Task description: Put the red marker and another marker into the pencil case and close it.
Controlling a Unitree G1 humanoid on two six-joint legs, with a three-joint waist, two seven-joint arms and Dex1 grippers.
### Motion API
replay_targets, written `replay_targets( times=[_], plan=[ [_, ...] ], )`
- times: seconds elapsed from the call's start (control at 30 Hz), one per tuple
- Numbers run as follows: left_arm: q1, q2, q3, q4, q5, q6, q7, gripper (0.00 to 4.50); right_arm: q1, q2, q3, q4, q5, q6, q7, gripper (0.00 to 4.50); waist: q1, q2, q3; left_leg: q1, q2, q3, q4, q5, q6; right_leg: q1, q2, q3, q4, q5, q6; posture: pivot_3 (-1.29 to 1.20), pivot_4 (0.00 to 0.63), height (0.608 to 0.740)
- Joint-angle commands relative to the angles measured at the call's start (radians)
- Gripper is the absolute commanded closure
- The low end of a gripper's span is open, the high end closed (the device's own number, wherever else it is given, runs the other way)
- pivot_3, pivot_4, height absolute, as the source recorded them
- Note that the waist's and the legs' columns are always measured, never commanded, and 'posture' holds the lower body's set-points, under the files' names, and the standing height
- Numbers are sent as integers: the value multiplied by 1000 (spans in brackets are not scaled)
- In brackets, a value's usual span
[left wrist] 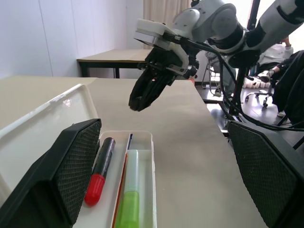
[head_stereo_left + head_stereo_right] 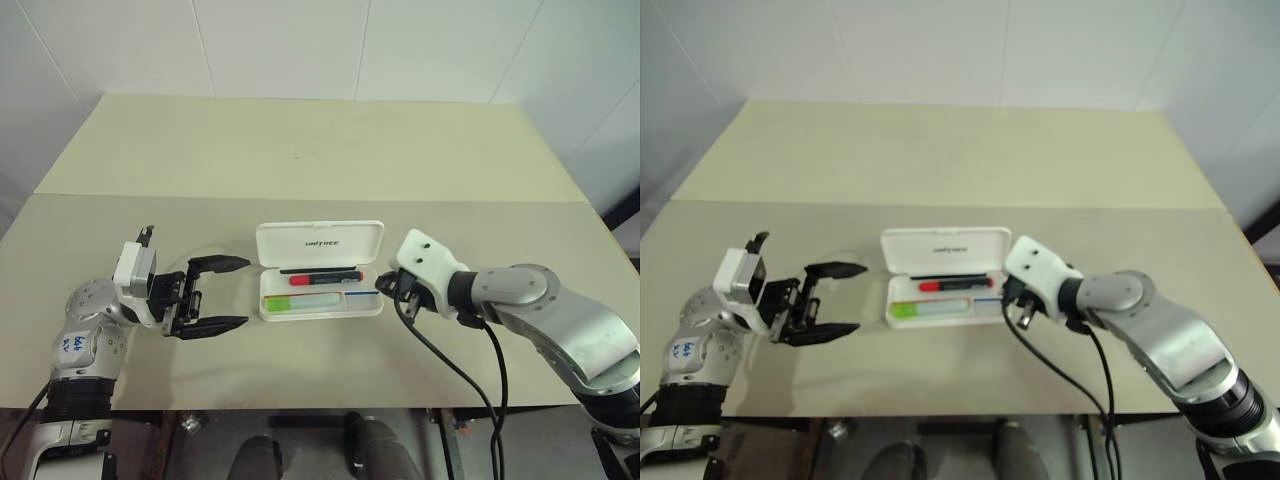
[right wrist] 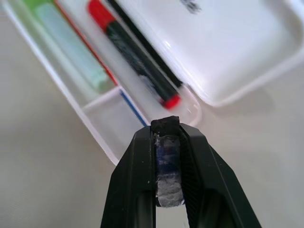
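Observation:
The white pencil case (image 2: 320,243) lies open in the middle of the table, its lid folded back. The red marker (image 2: 325,277) rests in the tray's rear slot and the light-green highlighter (image 2: 300,301), the other marker, in the front slot. My left gripper (image 2: 246,293) hovers open just left of the case, pointing at it, with nothing between its fingers. My right gripper (image 2: 381,284) is shut and empty, tilted down above the case's right end. The right wrist view shows the shut tips (image 3: 165,124) over the tray's small end compartment, close to the red marker (image 3: 135,57).
The beige table (image 2: 300,150) has a seam across its width and extends far behind the case. A black cable (image 2: 450,360) hangs from my right wrist over the table's front edge. White walls stand behind.

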State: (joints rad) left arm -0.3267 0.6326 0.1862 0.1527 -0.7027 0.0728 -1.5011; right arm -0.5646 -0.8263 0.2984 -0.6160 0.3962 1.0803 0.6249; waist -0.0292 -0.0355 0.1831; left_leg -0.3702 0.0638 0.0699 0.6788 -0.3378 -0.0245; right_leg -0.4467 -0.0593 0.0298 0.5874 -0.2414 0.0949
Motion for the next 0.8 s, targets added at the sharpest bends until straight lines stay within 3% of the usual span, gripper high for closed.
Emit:
replay_targets(
  times=[0.03,0.37,0.8],
  plan=[
    [23,8,17,-51,-23,-1,-46,0,-40,-23,76,35,-58,-115,85,4129,0,0,0,0,0,0,0,0,0,0,0,0,0,0,0,0,150,740],
    [66,31,56,-78,-17,-13,-24,0,-96,13,183,188,-190,-285,206,4129,0,0,0,0,0,1,1,0,0,0,0,0,0,0,-1,0,150,740],
    [109,23,75,-129,-19,-6,5,0,-127,73,194,247,-267,-343,294,4129,1,2,1,0,0,2,2,0,0,-1,-1,0,3,0,0,0,150,740]
  ],
)
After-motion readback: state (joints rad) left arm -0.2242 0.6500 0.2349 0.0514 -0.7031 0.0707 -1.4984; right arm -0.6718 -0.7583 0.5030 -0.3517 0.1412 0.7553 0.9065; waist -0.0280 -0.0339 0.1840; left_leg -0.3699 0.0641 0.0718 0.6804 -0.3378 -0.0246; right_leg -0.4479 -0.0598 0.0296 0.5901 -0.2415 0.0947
